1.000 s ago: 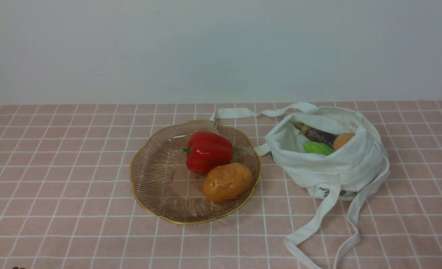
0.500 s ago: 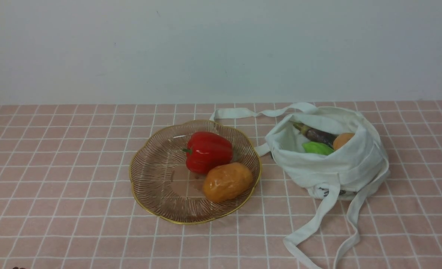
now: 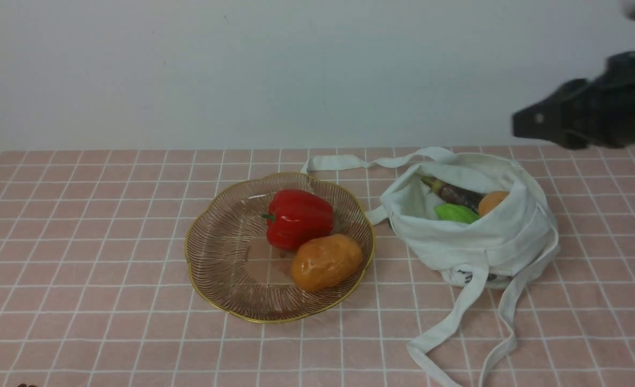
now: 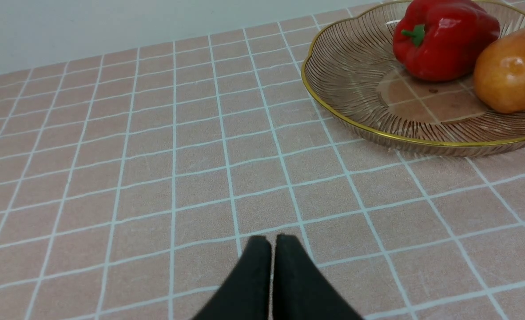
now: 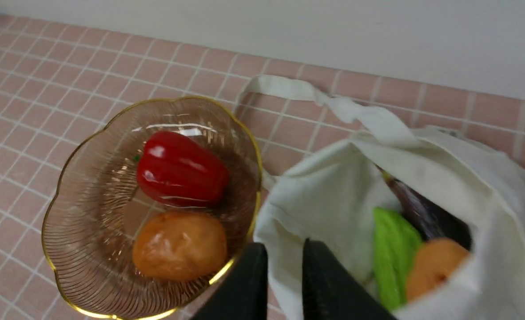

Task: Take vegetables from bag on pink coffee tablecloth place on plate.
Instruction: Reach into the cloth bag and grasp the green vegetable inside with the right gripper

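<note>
The white bag [image 3: 489, 242] lies open on the pink coffee tablecloth [image 3: 81, 242], to the right of the plate [image 3: 188, 252]. Inside it lie a green gourd [image 3: 456, 213], a purple eggplant [image 3: 452, 193] and a small orange vegetable [image 3: 492, 202]. On the plate rest a red pepper [image 3: 300, 217] and an orange-brown vegetable [image 3: 325, 262]. My right gripper [image 3: 516, 124] hovers high above the bag's right side. In the right wrist view its jaws [image 5: 284, 251] stand slightly open and empty over the bag's mouth, near the gourd [image 5: 393, 253]. My left gripper [image 4: 271, 242] is shut, low over the cloth left of the plate.
The bag's long straps [image 3: 457, 322] trail toward the table's front edge, and one strap [image 3: 344, 161] runs behind the plate. A pale wall [image 3: 296, 70] closes off the back of the table.
My right gripper has come into the front view at the upper right, above the bag. The plate, the bag and the vegetables have not moved.
</note>
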`<act>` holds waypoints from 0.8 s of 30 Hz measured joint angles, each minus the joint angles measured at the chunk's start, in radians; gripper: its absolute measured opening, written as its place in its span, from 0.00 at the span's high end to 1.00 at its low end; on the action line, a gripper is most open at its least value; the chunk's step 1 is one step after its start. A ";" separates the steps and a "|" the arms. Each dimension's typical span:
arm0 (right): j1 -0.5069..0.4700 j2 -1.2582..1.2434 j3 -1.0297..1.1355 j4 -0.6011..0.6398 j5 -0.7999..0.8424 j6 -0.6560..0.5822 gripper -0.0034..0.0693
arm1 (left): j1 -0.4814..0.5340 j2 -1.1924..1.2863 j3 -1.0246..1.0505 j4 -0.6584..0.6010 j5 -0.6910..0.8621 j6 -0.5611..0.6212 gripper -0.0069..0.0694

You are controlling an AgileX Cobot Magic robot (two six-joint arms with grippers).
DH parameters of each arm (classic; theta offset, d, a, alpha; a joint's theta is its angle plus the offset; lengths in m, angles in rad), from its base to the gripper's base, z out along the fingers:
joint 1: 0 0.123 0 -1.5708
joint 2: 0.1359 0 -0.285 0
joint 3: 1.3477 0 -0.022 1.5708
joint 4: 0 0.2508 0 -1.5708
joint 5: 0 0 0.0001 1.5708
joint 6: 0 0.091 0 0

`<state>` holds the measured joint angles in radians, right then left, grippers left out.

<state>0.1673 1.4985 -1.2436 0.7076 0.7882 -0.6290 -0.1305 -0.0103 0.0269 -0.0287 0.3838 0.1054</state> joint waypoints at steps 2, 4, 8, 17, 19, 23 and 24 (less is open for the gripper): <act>0.047 0.165 -0.126 -0.047 0.040 -0.001 0.65 | 0.000 0.000 0.000 0.000 0.000 0.000 0.92; 0.076 0.298 -0.243 -0.131 0.127 0.034 0.57 | 0.000 0.000 0.000 0.000 0.000 0.000 0.92; 0.088 0.545 -0.494 -0.267 0.370 0.136 0.44 | 0.000 0.000 0.000 0.000 0.000 0.000 0.92; 0.088 0.728 -0.715 -0.428 0.437 0.311 0.40 | 0.000 0.000 0.000 0.000 0.000 0.000 0.92; 0.088 0.681 -0.678 -0.483 0.437 0.376 0.40 | 0.000 0.000 0.000 0.000 0.000 0.000 0.92; 0.088 0.571 -0.557 -0.509 0.441 0.414 0.40 | 0.000 0.000 0.000 0.000 0.000 0.000 0.92; 0.088 0.560 -0.543 -0.510 0.444 0.414 0.39 | 0.000 0.000 0.000 0.000 0.000 0.000 0.92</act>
<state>0.2558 2.0582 -1.7870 0.1971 1.2326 -0.2146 -0.1305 -0.0103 0.0269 -0.0290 0.3838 0.1054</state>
